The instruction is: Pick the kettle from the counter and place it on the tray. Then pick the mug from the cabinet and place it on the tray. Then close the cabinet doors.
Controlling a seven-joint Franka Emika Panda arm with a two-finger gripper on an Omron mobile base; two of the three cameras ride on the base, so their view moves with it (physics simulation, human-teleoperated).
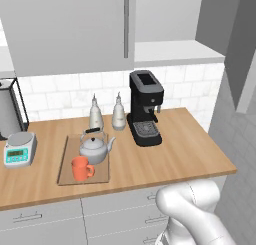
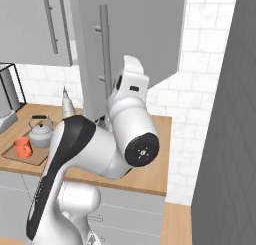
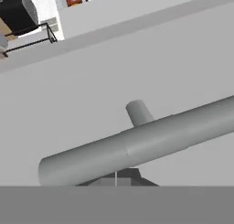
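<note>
White tile backs the long wooden counter (image 1: 190,154), where the tray (image 1: 67,171) lies toward the front edge, left of a black coffee machine (image 1: 145,109). On the tray, the kettle (image 1: 95,148) sits at the back and the orange mug (image 1: 81,168) just in front of it, near the tray's front rim; two slim bottles (image 1: 96,114) stand behind the tray by the wall, and a small scale (image 1: 19,149) rests at the counter's left end. Seen from the right base view, the white arm (image 2: 100,149) bends up from the base, elbow forward over the counter's front edge, its forearm rising to the wrist (image 2: 131,81) held against the cabinet door (image 2: 145,34) beside the long bar handle (image 2: 104,54). The hand view looks straight onto that door panel, with the bar handle (image 3: 137,145) slanting across close to the camera above the gripper (image 3: 116,178); only a dark sliver of the tool shows beneath the bar, so whether its fingers are apart or together cannot be told. The other door (image 1: 65,29) stands above the counter's left half.
</note>
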